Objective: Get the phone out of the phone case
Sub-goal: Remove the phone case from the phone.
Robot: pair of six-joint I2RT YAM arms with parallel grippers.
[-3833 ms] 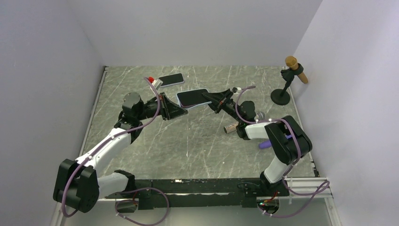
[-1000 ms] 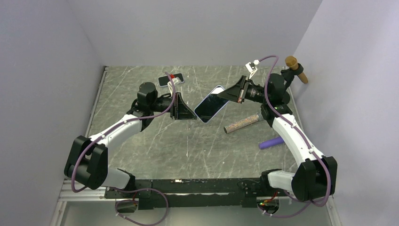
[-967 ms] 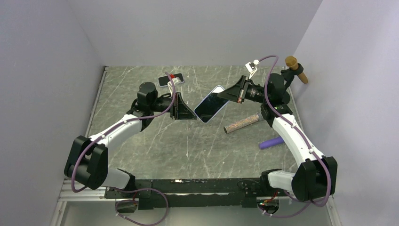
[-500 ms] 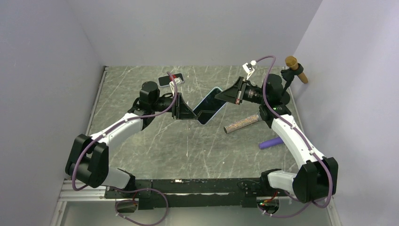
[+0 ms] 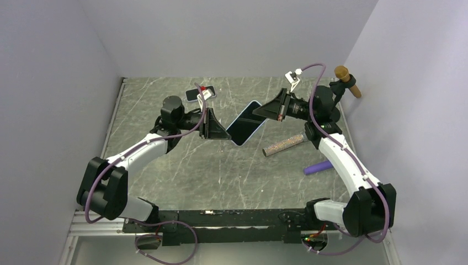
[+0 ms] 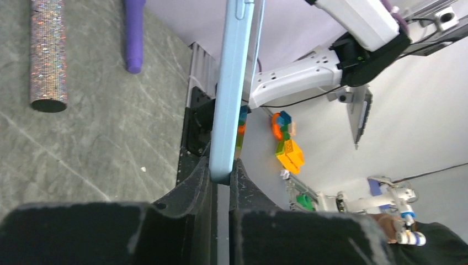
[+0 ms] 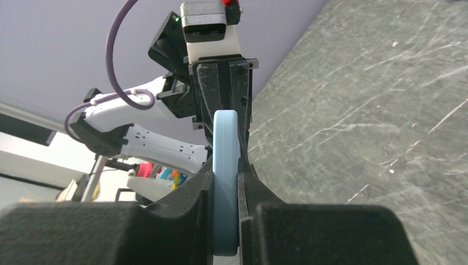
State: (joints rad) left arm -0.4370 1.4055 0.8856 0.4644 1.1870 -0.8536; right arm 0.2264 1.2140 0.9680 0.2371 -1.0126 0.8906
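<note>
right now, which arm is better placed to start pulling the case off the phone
Probably right, narrowly. The right end effector clamps the far end of the phone case and could pull away, while the left end effector anchors the near end.

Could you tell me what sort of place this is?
Probably a robotics lab cell: white walls enclose a stone-patterned table, a left arm and right arm bolted at its edge, and colourful blocks show beyond.
</note>
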